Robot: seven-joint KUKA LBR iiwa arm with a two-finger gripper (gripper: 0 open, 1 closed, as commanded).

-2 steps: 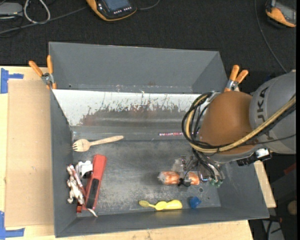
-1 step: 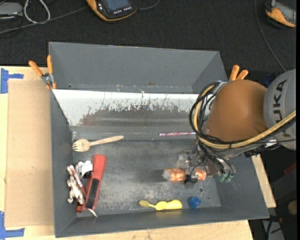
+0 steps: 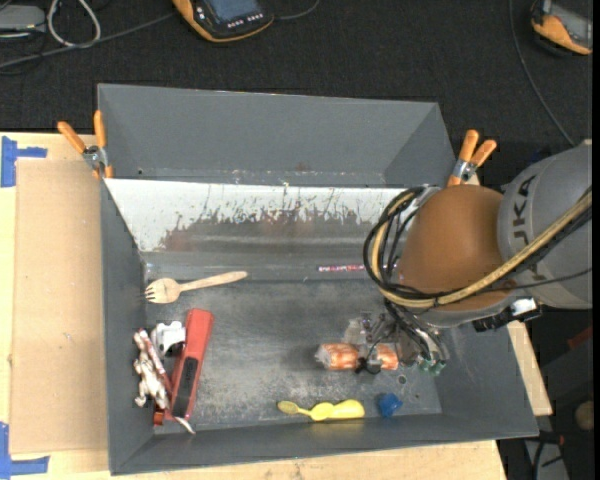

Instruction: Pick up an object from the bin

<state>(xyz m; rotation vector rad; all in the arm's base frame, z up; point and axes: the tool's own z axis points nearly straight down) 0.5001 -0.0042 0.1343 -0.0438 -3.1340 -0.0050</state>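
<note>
Closest to the lens is the orange domed cover [image 3: 450,243] on my wrist, with black and yellow cables [image 3: 383,243] looped round its left side. My grey arm housing [image 3: 555,223] enters from the right. Below the cover, my claw [image 3: 385,356] sits at floor level in the right front part of the grey metal bin [image 3: 270,133]. Claw state cannot be determined. The mechanism reads as a dark cluster partly under the cover, so I cannot tell whether it is wide, narrow or holding anything.

Task item: an orange, rounded, glossy lump [image 3: 336,356] lies on the bin floor immediately left of my claw. Contact between the two cannot be confirmed.

Other contents:
- A yellow plastic spoon-shaped piece [image 3: 325,409] lies along the front wall, near my claw.
- A small blue cap-like piece [image 3: 388,405] lies just to the right of the yellow piece.
- A pale wooden fork [image 3: 195,285] lies at the left side, tines to the left.
- A flat red bar-shaped tool [image 3: 192,360] lies lengthwise below the fork.
- A red-and-white striped twisted item [image 3: 148,373] lies against the left edge of the red tool.
- A small black-and-white item [image 3: 168,338] sits by the upper end of the red tool.

Surface: the bin floor is bare grey metal, scuffed and dull. The sloped rear wall [image 3: 270,218] is paler and marked with dark vertical streaks.

Surroundings: black carpet-like flooring [image 3: 380,48] lies beyond the bin. On it are an orange-and-black handheld unit [image 3: 220,6] with a screen, a second orange-and-black unit [image 3: 565,23] at the far right, and loose grey cords [image 3: 72,18].
</note>
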